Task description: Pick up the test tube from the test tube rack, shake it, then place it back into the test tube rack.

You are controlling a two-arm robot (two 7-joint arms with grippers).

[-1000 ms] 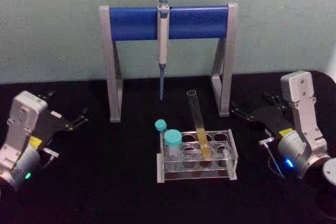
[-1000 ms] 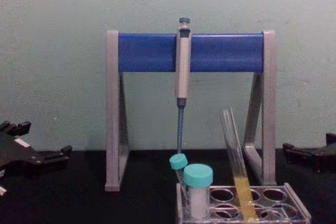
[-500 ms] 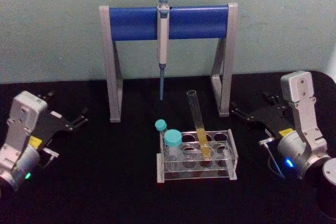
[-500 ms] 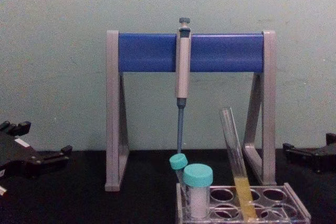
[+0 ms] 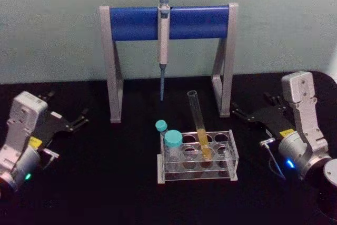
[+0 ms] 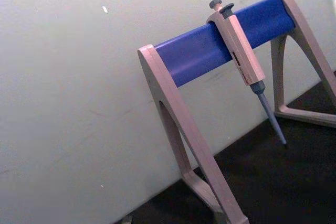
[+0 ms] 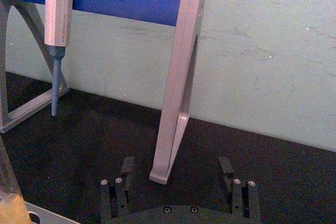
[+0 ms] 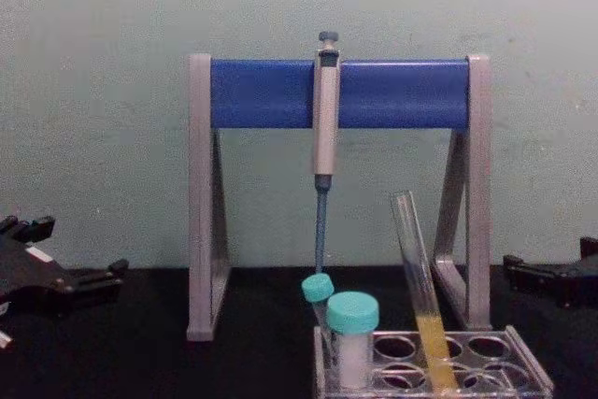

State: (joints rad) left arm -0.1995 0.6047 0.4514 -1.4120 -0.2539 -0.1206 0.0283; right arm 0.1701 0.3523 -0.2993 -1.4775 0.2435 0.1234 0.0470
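In the clear test tube rack [image 5: 198, 155], teal caps [image 5: 172, 138] topped white tubes; yellow-orange liquid filled the test tube [image 5: 200, 126]; the stand [image 5: 168, 22] behind was grey and blue.

Black table [image 5: 105, 183], dark and matte, running back to the pale wall. Sitting on it at centre front, the clear test tube rack [image 5: 230, 160]. Behind that, the grey-and-blue pipette stand [image 5: 168, 22] plants both feet on the tabletop, near the wall, clear of the rack's back side.
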